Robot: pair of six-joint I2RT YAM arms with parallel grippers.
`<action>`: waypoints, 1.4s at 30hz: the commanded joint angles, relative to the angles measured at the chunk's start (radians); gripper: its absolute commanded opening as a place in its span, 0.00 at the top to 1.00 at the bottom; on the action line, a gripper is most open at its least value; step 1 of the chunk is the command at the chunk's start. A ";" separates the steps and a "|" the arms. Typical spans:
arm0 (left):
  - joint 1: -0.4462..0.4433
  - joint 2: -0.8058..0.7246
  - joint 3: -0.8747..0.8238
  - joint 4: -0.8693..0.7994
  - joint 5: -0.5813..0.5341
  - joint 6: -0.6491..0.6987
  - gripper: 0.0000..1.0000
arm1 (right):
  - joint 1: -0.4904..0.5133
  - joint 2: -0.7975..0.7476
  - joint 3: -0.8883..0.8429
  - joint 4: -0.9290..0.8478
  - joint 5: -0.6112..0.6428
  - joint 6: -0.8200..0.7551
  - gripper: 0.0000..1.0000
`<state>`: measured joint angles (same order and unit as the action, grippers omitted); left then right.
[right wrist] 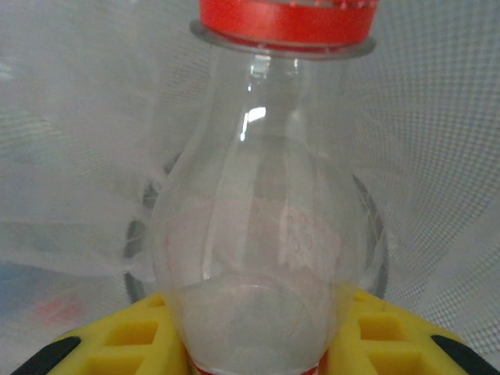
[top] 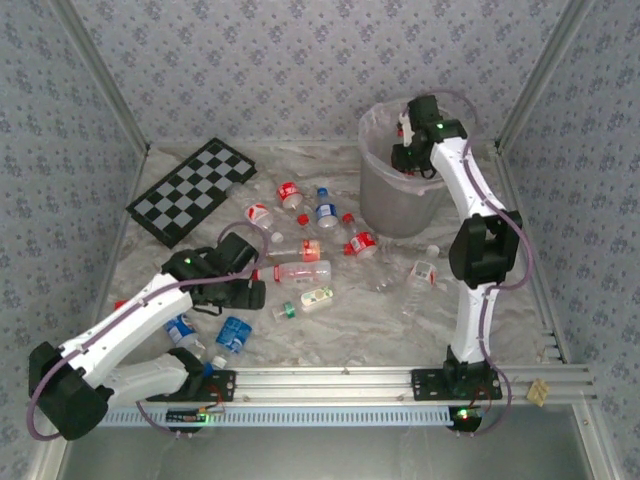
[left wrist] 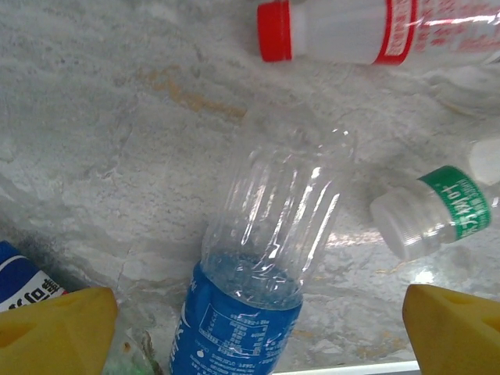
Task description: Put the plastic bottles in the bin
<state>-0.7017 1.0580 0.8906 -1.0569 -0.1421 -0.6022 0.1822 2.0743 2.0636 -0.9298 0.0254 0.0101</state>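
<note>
My right gripper (top: 405,152) hangs over the mouth of the bin (top: 378,200), shut on a clear plastic bottle (right wrist: 258,234) with a red cap. In the right wrist view the yellow fingers (right wrist: 133,336) press both sides of it, with the bin's liner (right wrist: 437,117) behind. My left gripper (top: 248,292) is low over the table and open. In the left wrist view its yellow fingertips (left wrist: 58,328) stand wide on either side of a blue-labelled bottle (left wrist: 250,312) lying on the table. Several more plastic bottles (top: 325,210) lie scattered across the middle.
A black-and-white chequered board (top: 195,190) lies at the back left. A red-capped bottle (left wrist: 351,31) and a green-labelled bottle (left wrist: 437,211) lie just beyond the left gripper. A crushed clear bottle (top: 420,275) sits near the right arm. A metal rail (top: 340,380) runs along the front edge.
</note>
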 commanded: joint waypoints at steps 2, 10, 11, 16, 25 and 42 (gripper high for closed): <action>0.004 -0.031 -0.031 -0.041 0.031 -0.041 0.02 | 0.007 0.010 -0.043 0.015 0.036 0.010 0.58; 0.004 -0.032 -0.056 -0.073 0.020 -0.057 0.00 | 0.007 -0.009 -0.016 -0.017 0.059 -0.003 0.15; 0.004 -0.030 -0.056 -0.077 0.017 -0.057 0.00 | 0.007 -0.022 -0.006 -0.022 0.074 -0.006 0.12; 0.003 0.003 -0.059 -0.090 0.037 -0.054 0.00 | 0.005 -0.100 0.086 -0.080 0.082 -0.007 0.00; -0.019 0.055 -0.087 -0.094 0.112 -0.095 0.00 | -0.047 -0.360 0.004 -0.013 0.018 0.084 0.00; -0.189 0.058 -0.241 -0.030 0.119 -0.343 0.10 | -0.112 -0.709 -0.338 0.193 -0.266 0.220 0.00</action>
<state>-0.8845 1.1255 0.6624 -1.1179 -0.0185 -0.8970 0.0734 1.3930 1.7542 -0.7620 -0.1947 0.2035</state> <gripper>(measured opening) 0.923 0.997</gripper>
